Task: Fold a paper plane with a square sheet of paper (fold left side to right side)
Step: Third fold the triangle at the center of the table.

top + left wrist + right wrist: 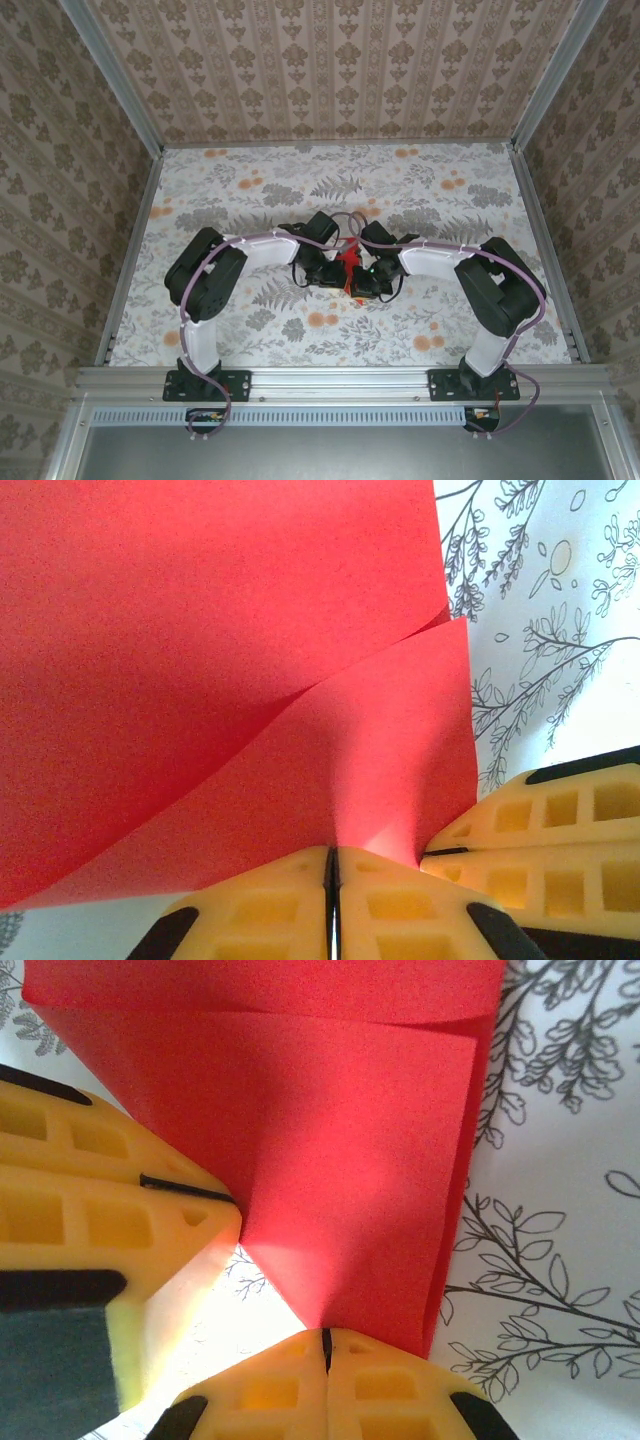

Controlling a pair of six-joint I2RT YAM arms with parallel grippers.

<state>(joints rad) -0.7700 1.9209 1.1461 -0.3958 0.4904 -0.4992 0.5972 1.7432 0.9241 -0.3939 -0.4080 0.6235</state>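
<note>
Two sets of yellow fingers meet mid-bench: left fingers point(262, 905) and right fingers point(385, 1392) each clamp one edge of the thin red square sheet of paper point(200, 660), bent over itself, above the leaf-printed bench point(250, 190).

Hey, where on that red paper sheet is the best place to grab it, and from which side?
Likely its thin free edge, approached edge-on in the sheet's plane, one finger on each face. The red paper sheet is folded over and bows up off the tablecloth, leaving that rim exposed. The left pincer and right pincer are each shut on it there, close together.
</note>
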